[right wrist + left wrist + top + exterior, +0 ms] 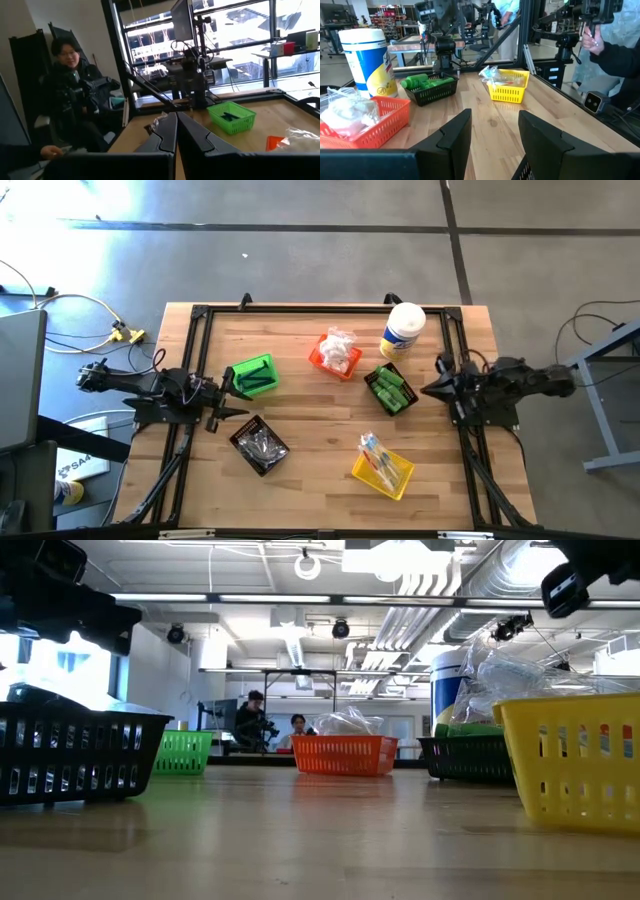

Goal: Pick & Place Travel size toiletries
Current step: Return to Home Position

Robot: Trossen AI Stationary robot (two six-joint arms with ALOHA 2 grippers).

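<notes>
**Sorting looks done; left arm parked at its side, right arm still moving at its own**

The left pincer point(228, 392) sits at its side of the table, fingers spread and holding nothing. Just ahead of it is the green bin point(253, 375) with thin dark pieces, and just beside it the black bin point(260, 445) of clear-wrapped sticks. Farther out from it stand the orange bin point(322, 363) of white packets, the dark bin point(378, 378) of green tubes and the yellow bin point(372, 476) of toothbrushes.

The right pincer point(432, 388), fingers pressed together and empty, is opposite, with the dark bin nearest it and a tall canister point(403, 330) a little beyond.

The toiletries point(340, 348) all lie in bins and I see none loose on the wood, so I judge only the parking is left.

There is bare wood between the bins in the middle. The black frame rail point(320, 308) edges the table, close behind each arm.
</notes>
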